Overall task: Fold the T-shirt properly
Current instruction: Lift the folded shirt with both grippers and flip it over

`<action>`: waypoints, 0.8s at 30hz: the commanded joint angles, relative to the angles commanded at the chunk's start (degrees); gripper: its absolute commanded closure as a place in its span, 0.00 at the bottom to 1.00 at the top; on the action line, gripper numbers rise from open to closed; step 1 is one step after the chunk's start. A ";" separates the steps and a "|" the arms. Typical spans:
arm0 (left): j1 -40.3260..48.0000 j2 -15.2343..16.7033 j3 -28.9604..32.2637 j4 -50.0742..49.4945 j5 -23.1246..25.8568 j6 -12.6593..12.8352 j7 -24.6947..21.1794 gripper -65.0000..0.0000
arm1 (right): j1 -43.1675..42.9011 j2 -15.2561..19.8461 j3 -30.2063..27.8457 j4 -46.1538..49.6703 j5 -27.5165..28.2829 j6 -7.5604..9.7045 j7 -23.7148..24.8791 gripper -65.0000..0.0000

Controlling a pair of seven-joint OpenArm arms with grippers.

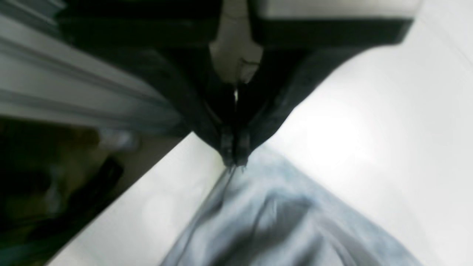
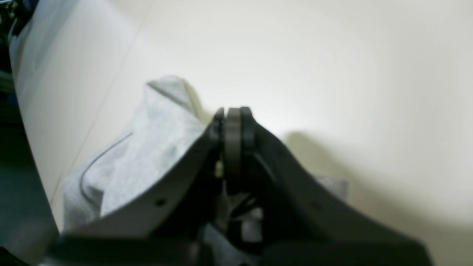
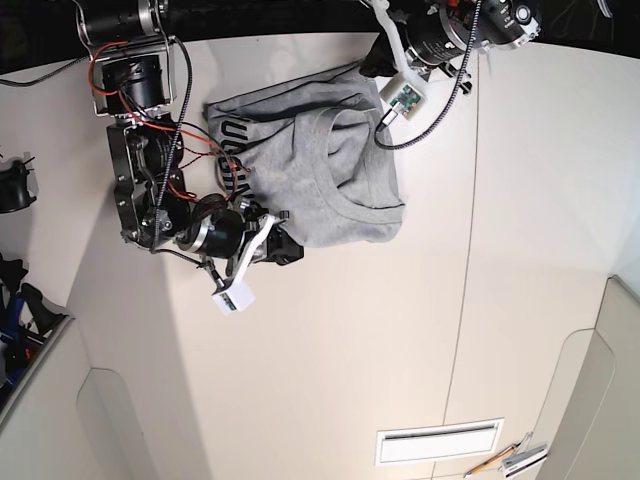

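Observation:
The grey T-shirt (image 3: 320,170) lies bunched and partly folded over itself at the far side of the white table (image 3: 340,340), with black lettering (image 3: 235,150) showing along its left part. My left gripper (image 3: 372,66) sits at the shirt's top right corner. In the left wrist view this gripper (image 1: 234,159) is shut, and the T-shirt (image 1: 281,218) is drawn up taut into its tips. My right gripper (image 3: 285,247) rests at the shirt's lower left edge. Seen from the right wrist, it (image 2: 233,120) is shut with no cloth visible between the tips, and the T-shirt (image 2: 147,155) is heaped beside and under it.
The table edge (image 1: 147,173) runs close to the left gripper, with dark clutter beyond it. A slotted vent (image 3: 438,441) and some pens (image 3: 512,458) lie at the near right. Table seams run front to back.

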 joint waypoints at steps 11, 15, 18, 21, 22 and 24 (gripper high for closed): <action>-8.39 -0.04 0.00 -10.01 0.79 0.00 0.02 1.00 | -3.04 0.04 0.00 0.04 -0.79 0.17 -1.07 1.00; -13.18 -0.04 0.00 -14.53 2.51 0.04 0.04 1.00 | -5.64 1.55 0.00 0.28 -0.15 0.83 -1.07 1.00; -16.68 -0.07 -0.02 -17.77 3.85 1.25 0.04 1.00 | -7.93 3.48 0.02 1.57 2.01 0.85 -1.97 1.00; -20.50 -0.07 -0.15 -19.43 5.49 2.21 0.02 1.00 | -10.64 4.28 0.24 4.76 3.61 0.85 -3.52 1.00; -21.64 -0.07 -0.15 -19.89 5.49 2.21 0.02 1.00 | -11.89 4.28 0.24 6.29 4.02 0.85 -3.87 1.00; -23.78 -0.04 -0.15 -20.57 5.49 2.21 0.02 1.00 | -14.56 4.28 0.24 9.57 4.76 0.83 -4.57 1.00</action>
